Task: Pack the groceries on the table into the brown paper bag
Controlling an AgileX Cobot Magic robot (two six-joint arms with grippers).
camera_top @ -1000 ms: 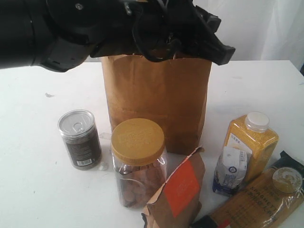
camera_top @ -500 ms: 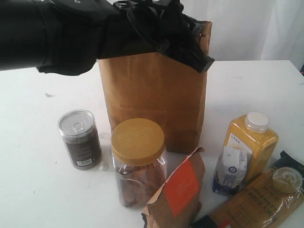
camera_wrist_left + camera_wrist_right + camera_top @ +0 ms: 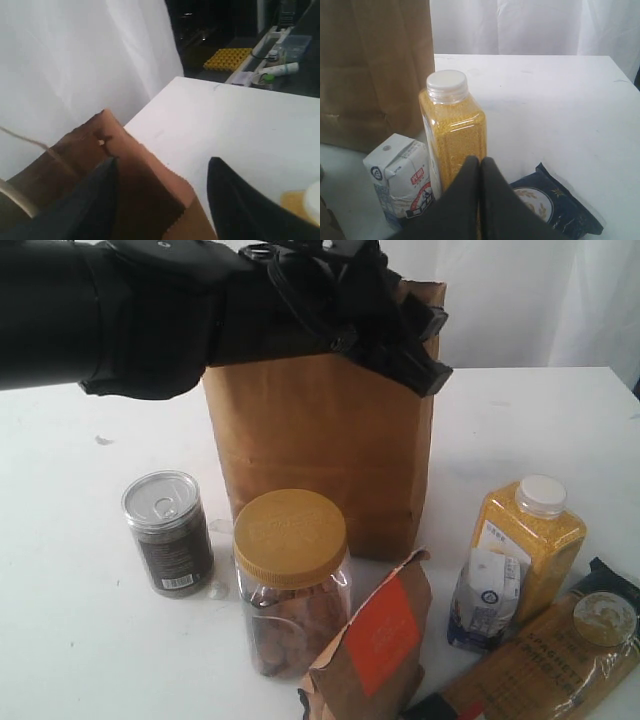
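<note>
our left gripper [image 3: 164, 162] hangs spread open astride the rim of the brown paper bag [image 3: 320, 450]; our right gripper [image 3: 480, 160] sits pinched together, empty, near the yellow bottle [image 3: 527, 540]. nothing looks packed yet: can [image 3: 168, 532], jar [image 3: 292, 585], pouch [image 3: 372, 645], carton [image 3: 487, 600] and spaghetti packet [image 3: 540, 665] wait on the table [image 3: 60, 540].

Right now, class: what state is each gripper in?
Left gripper: open, brown paper bag rim between its fingers.
Right gripper: shut, holding nothing.

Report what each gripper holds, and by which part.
Nothing is gripped. The left gripper is open, straddling the brown paper bag's top rim. The right gripper is shut and empty.
</note>
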